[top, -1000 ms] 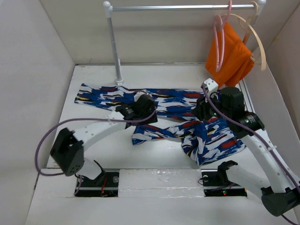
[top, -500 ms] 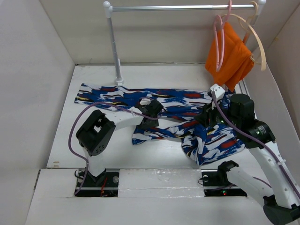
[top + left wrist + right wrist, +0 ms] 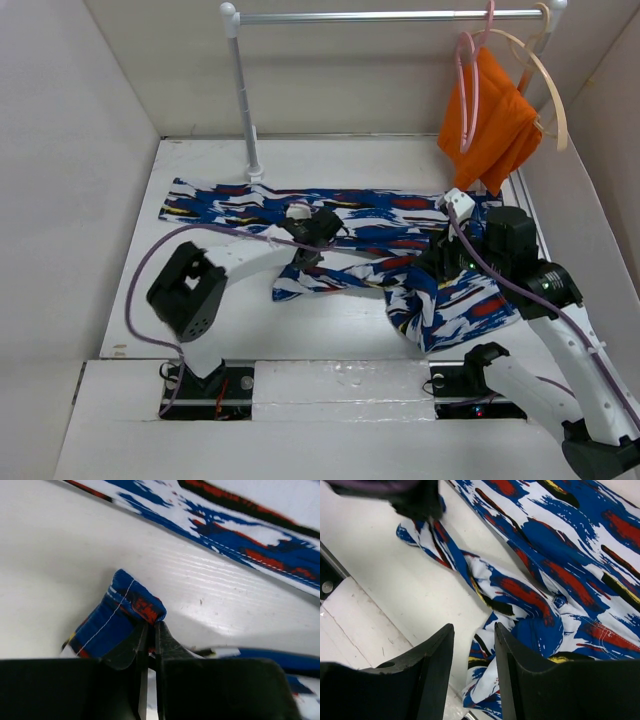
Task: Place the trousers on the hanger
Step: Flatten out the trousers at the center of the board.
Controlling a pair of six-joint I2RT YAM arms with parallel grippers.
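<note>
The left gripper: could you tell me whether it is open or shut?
Shut on the trousers: in the left wrist view the left gripper pinches a blue cloth fold, jaws nearly touching.

From above, the right arm (image 3: 520, 255) covers part of the trousers' (image 3: 250, 205) bunched end and hides the right tool (image 3: 474, 627). The left tool (image 3: 149, 630) pinches a fold of cloth, but the fold runs down behind it, so I can't see how much is caught. In the right wrist view the left tool is a dark blur cut by the top edge. Where the hanger's (image 3: 466, 95) loop ends against the orange cloth (image 3: 495, 125) is too fine to tell.
</note>
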